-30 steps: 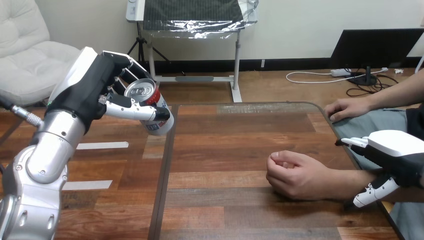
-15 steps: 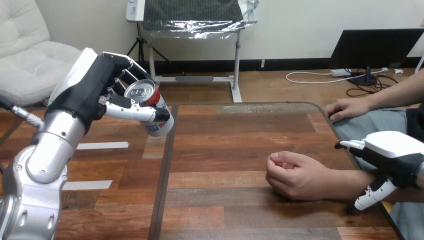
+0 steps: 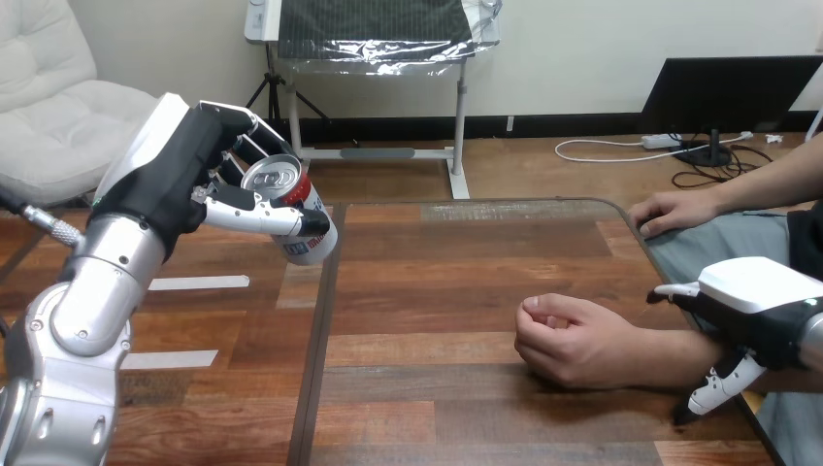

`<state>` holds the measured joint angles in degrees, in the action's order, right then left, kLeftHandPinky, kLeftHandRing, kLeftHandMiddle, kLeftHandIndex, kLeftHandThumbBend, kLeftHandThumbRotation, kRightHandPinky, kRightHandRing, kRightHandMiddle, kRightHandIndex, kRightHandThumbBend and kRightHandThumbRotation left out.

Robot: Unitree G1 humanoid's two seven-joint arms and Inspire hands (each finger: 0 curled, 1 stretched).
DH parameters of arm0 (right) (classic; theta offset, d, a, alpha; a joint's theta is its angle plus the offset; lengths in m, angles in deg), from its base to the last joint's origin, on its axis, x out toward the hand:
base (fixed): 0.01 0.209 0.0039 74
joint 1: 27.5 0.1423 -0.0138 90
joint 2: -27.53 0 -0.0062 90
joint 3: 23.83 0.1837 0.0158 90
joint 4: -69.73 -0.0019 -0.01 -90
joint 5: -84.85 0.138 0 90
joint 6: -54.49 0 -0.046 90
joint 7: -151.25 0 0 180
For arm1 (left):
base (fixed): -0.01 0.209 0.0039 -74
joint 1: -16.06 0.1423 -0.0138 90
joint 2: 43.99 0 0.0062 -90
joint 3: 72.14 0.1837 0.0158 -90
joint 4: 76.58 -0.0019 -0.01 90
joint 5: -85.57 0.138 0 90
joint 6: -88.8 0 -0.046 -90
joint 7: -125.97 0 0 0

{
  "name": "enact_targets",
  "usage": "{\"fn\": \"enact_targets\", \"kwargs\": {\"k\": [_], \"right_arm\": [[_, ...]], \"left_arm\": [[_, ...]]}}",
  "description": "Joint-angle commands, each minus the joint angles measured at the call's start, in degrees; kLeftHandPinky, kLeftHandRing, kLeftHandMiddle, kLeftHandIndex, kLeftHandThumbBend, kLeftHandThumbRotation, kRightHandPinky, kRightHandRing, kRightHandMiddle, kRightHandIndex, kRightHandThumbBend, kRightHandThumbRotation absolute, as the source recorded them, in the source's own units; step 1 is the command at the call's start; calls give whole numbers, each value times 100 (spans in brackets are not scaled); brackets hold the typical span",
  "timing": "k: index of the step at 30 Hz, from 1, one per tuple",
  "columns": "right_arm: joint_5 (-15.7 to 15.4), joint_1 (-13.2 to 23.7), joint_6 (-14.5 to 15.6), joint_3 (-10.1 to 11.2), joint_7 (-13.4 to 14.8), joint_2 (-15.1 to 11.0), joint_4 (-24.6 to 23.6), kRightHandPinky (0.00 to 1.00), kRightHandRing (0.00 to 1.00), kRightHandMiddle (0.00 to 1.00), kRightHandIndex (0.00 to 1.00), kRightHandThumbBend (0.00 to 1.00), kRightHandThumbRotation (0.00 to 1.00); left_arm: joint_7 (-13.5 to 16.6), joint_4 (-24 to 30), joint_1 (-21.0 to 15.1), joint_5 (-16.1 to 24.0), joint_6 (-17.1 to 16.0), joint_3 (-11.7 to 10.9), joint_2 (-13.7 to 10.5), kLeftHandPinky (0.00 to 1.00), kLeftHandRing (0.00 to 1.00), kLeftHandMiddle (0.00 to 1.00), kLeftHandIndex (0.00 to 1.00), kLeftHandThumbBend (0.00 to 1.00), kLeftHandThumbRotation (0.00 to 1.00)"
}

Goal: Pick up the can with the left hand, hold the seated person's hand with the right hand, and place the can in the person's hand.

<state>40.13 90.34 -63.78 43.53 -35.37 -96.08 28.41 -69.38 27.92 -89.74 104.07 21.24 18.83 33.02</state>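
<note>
Your left hand [image 3: 180,184] had its fingers and thumb wrapped round the can [image 3: 296,218], lifted clear above the left edge of the table [image 3: 437,252]. The can was tilted, its top leaning up towards the camera and its base pointing down and to the right.

The person's hand [image 3: 568,340] rested on the table as a loose fist, thumb side up, well apart from the can, to its right and nearer you. Your right hand [image 3: 762,301] was much the closer of the two. It sat over the person's wrist [image 3: 679,349] with a finger reaching across the top and the thumb down on the near side, spread and not closed round it.

By my reading, the can's path ran rightward and down, but the fist offered no open palm to receive it.
</note>
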Motion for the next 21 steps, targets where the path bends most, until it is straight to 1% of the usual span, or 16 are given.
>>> {"fn": "enact_targets", "kwargs": {"k": [1, 4, 8, 12, 13, 17, 21], "right_arm": [[-98, -196, 19, -342, -35, 454, 65, 80, 86, 87, 89, 100, 44], [-150, -209, 83, -381, -41, 487, 28, 76, 84, 85, 86, 100, 42], [-173, -228, 255, -418, -122, 561, -3, 71, 83, 83, 85, 100, 40], [-200, -261, 407, -466, -195, 602, -92, 60, 81, 82, 83, 100, 38], [-206, -268, 432, -477, -206, 606, -113, 59, 81, 82, 82, 100, 38], [-265, -299, 545, -548, -235, 637, -202, 56, 81, 81, 81, 100, 37], [-310, -322, 545, -599, -195, 658, -240, 55, 78, 79, 79, 100, 36]], "left_arm": [[30, 265, -247, -15, -68, -161, -46, 26, 35, 41, 45, 61, 0], [24, 260, -249, -21, -73, -163, -50, 27, 35, 42, 45, 61, 0], [15, 265, -252, -19, -74, -159, -57, 27, 36, 42, 45, 61, 0], [3, 271, -257, -22, -63, -159, -58, 27, 36, 42, 45, 61, 0], [2, 272, -258, -22, -62, -160, -57, 27, 36, 42, 45, 61, 0], [-12, 281, -264, -23, -55, -162, -61, 27, 36, 42, 45, 61, 0], [-19, 287, -266, -26, -53, -169, -57, 27, 36, 42, 45, 61, 0]]}}
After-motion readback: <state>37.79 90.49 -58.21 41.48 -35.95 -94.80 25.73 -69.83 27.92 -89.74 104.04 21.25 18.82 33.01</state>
